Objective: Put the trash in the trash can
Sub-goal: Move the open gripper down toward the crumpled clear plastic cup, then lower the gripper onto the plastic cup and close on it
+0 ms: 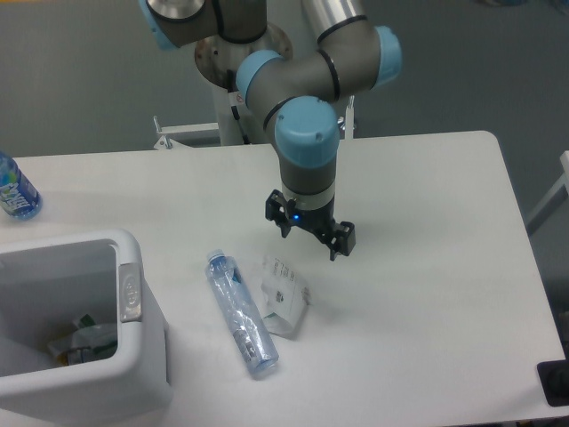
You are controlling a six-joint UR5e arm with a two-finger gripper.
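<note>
Gripper (309, 237) hangs open and empty (fingers spread wide) above the packet (284, 296) beside the bottle (241, 313), mid-table.

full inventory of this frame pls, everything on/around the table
clear bottle: 1, clear with blue cap, lying on the table right of the bin
plastic packet: 1, clear with white printed label, flat on the table, right beside the clear bottle
trash can: 1, white, lower left corner; some scraps already inside
blue bottle: 1, blue with blue-green label, far left edge of the table, partly cut off
table: 1, white
dark object: 1, black, lower right edge of frame, cannot tell what it is
metal frame: 1, white, behind the table by the arm's base
arm: 1, grey with light blue joints, reaching in from the back
gripper: 1, black, fingers open, above the table just up-right of the plastic packet, holding nothing
</note>
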